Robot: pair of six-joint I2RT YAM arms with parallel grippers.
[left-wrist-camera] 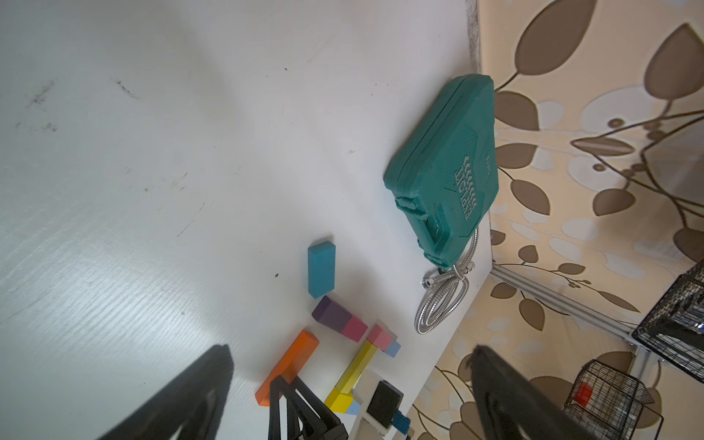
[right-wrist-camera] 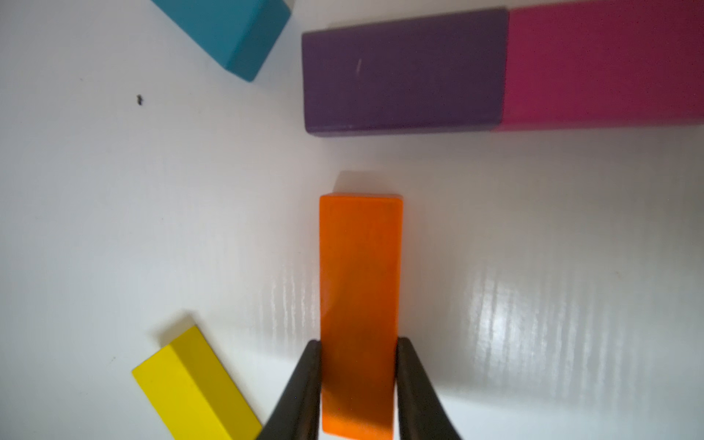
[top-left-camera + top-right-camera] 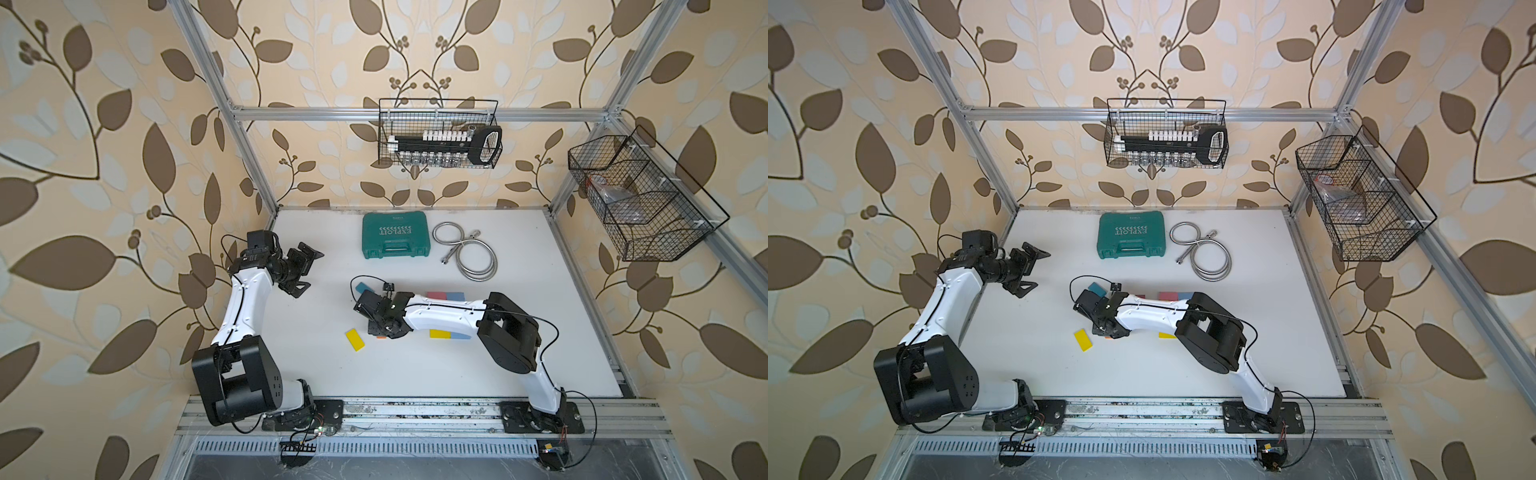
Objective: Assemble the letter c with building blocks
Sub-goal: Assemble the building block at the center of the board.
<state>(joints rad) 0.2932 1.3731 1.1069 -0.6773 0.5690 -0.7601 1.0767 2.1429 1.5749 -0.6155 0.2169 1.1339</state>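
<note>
My right gripper (image 2: 358, 343) is shut on an orange block (image 2: 360, 304) at one end, low over the white table (image 3: 415, 374). Beyond its free end lie a purple block (image 2: 404, 72) and a magenta block (image 2: 605, 64), end to end. A teal block (image 2: 228, 30) and a loose yellow block (image 3: 354, 339) lie to either side. In a top view the right gripper (image 3: 380, 332) hides most of the orange block. A pink block (image 3: 436, 295) and a light blue block (image 3: 455, 296) show behind the right arm. My left gripper (image 3: 309, 270) hangs open and empty at the table's left.
A green tool case (image 3: 395, 235) and a coiled metal hose (image 3: 469, 253) lie at the back of the table. Wire baskets (image 3: 440, 133) hang on the back and right frame rails. Another yellow block (image 3: 438, 333) with a light blue one (image 3: 457, 336) lies under the right forearm.
</note>
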